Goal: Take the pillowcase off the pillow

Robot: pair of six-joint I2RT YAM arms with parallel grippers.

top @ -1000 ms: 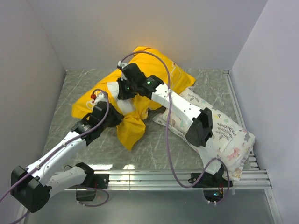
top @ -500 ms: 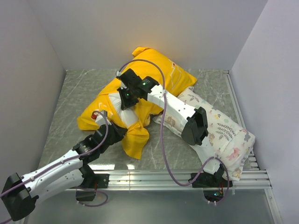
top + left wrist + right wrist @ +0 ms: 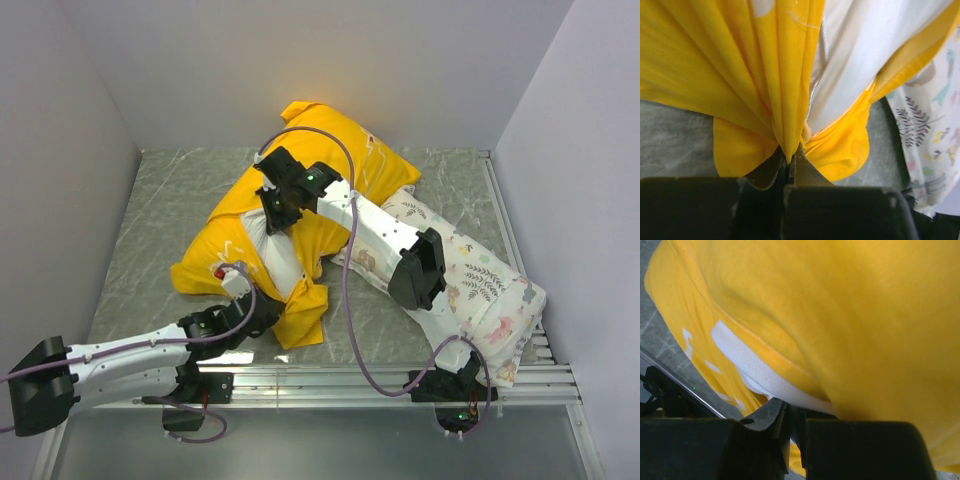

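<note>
The yellow pillowcase (image 3: 340, 150) lies at the table's middle, stretched towards the near edge. The plain white pillow (image 3: 275, 255) bulges out of its open end. My left gripper (image 3: 265, 310) is shut on a bunched fold of the pillowcase near the front; the left wrist view shows the fold (image 3: 715, 65) pinched at the jaw tips (image 3: 790, 159), with the white pillow (image 3: 865, 55) beside it. My right gripper (image 3: 275, 212) rests on top of the bundle. In the right wrist view it (image 3: 790, 412) is shut on the pillow's white edge (image 3: 755, 370) under yellow cloth (image 3: 865, 315).
A white pillow printed with pastel figures (image 3: 470, 290) lies at the right, under the right arm, touching the yellow cloth; it also shows in the left wrist view (image 3: 930, 125). Metal rails (image 3: 400, 380) run along the near edge. Grey walls close in on three sides.
My left arm has drawn back towards the near edge, pulling the pillowcase with it. More of the white pillow shows. The right gripper has barely moved.
</note>
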